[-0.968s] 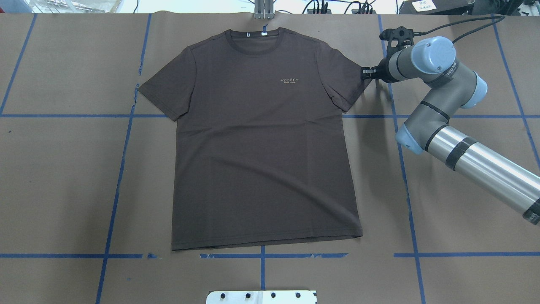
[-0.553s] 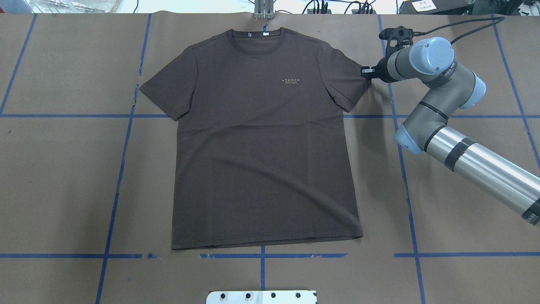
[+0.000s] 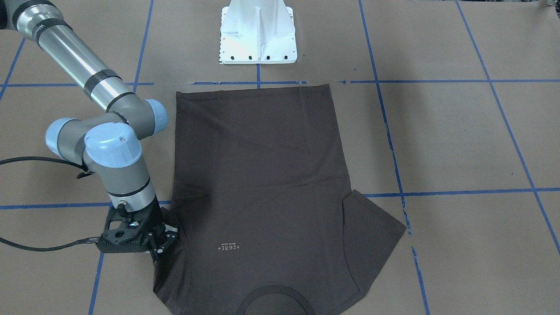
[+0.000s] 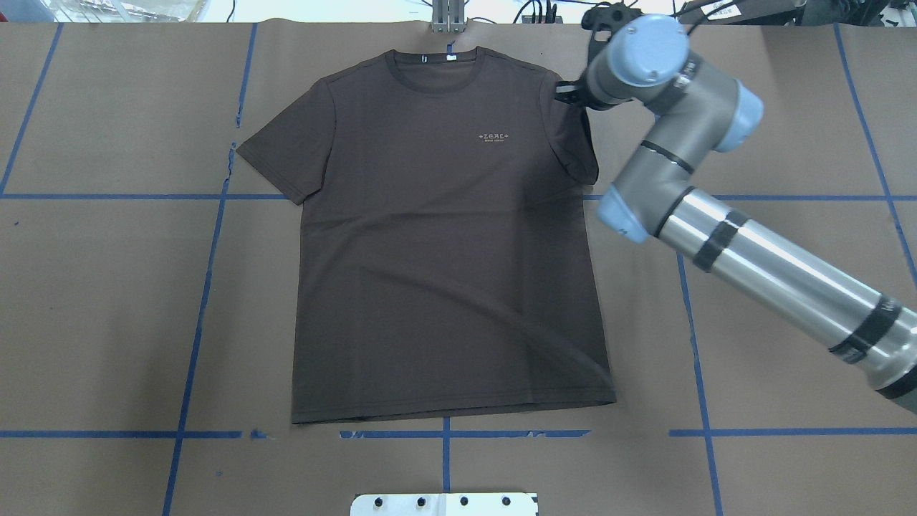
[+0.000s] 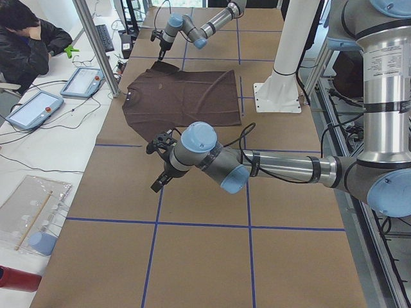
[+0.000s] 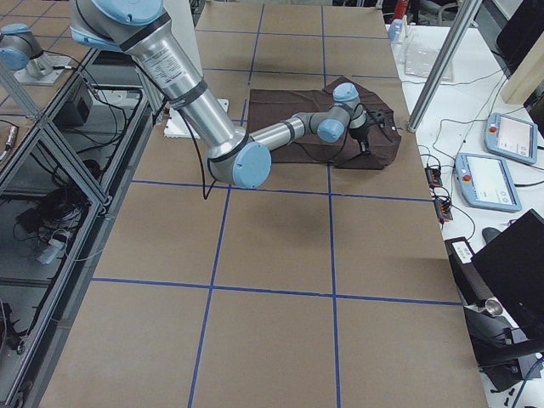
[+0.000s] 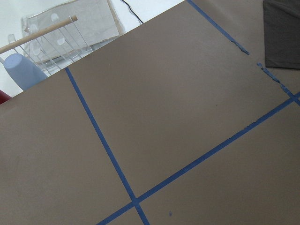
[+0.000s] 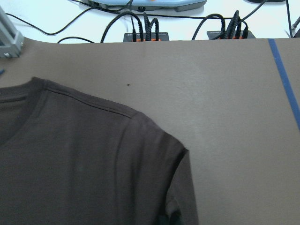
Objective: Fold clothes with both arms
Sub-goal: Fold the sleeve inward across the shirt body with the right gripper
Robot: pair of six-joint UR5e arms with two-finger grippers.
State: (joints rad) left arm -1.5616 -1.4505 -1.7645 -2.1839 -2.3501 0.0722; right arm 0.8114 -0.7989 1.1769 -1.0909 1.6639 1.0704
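Observation:
The dark grey-brown T-shirt (image 4: 444, 251) lies flat, front up, collar toward the far edge, with a small pale logo (image 4: 494, 136). My right gripper (image 4: 567, 93) sits at its right shoulder, shut on the right sleeve (image 3: 168, 262), which is drawn in against the body. The right wrist view shows the shoulder seam and the bunched sleeve (image 8: 180, 187) running up to the lens. My left gripper (image 5: 159, 183) hangs over bare paper left of the shirt; it shows only in the exterior left view, so I cannot tell its state. A shirt corner (image 7: 283, 33) shows in the left wrist view.
Brown paper with blue tape lines (image 4: 193, 315) covers the table. The white pedestal (image 3: 258, 30) stands at the near edge. Cables and plugs (image 8: 140, 33) line the far edge. A person (image 5: 26, 38) sits by tablets (image 5: 80, 80). A clear tray and blue cup (image 7: 21, 70) sit beyond the table's far edge, toward the left.
My right gripper has moved left and toward the far edge, from the sleeve's outer hem to the shoulder. The right sleeve came with it and now lies closer to the shirt body.

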